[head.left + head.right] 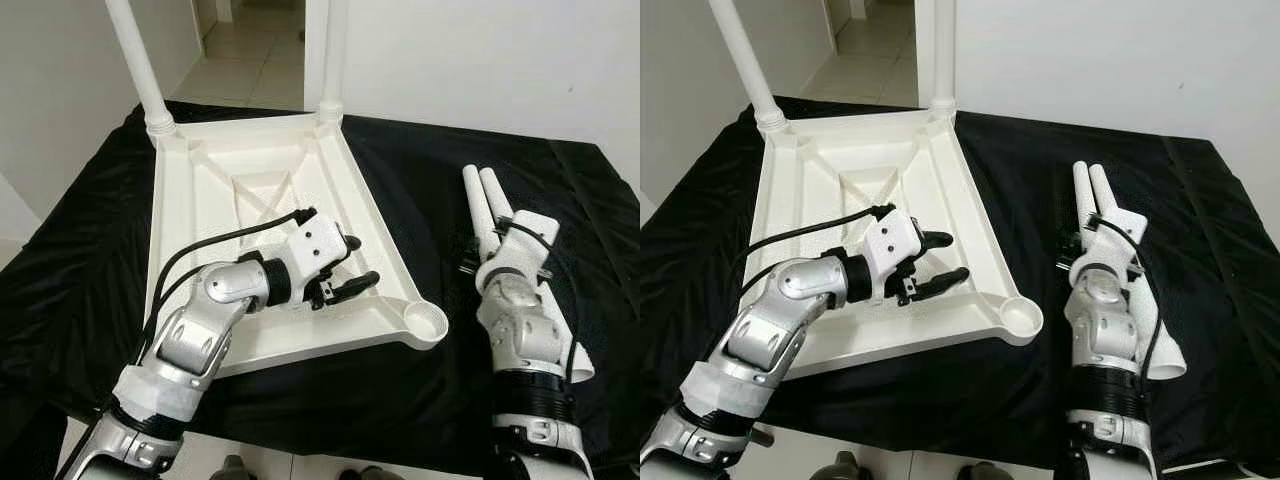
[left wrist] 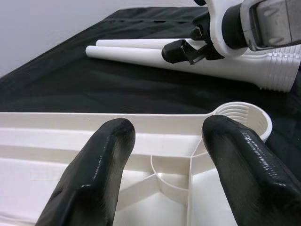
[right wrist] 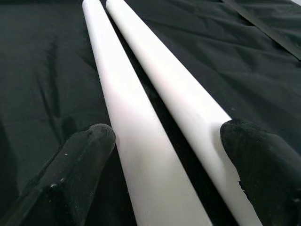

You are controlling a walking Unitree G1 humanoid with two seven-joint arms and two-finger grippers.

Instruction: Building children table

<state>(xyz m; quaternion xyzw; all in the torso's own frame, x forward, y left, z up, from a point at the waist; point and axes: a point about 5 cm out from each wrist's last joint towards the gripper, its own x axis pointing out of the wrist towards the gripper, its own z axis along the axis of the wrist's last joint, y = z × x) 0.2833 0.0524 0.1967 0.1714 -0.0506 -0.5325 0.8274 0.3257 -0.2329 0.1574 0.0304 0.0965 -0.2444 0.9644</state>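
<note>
- One white table top [image 1: 260,190] lies upside down on the black-draped bench [image 1: 80,260]; two legs [image 1: 135,60] stand screwed in at its far corners, tops cut off.
- Two loose legs [image 3: 141,108] lie side by side on the bench to its right.
- Left gripper [image 1: 352,270], jaws apart, hovers near the empty socket [image 1: 425,320].
- Right gripper [image 3: 164,155], jaws apart, straddles both loose legs; one thick end shows to the right of the arm.

Home room: white walls [image 1: 480,60], tiled hallway floor [image 1: 245,60] beyond doorway.
</note>
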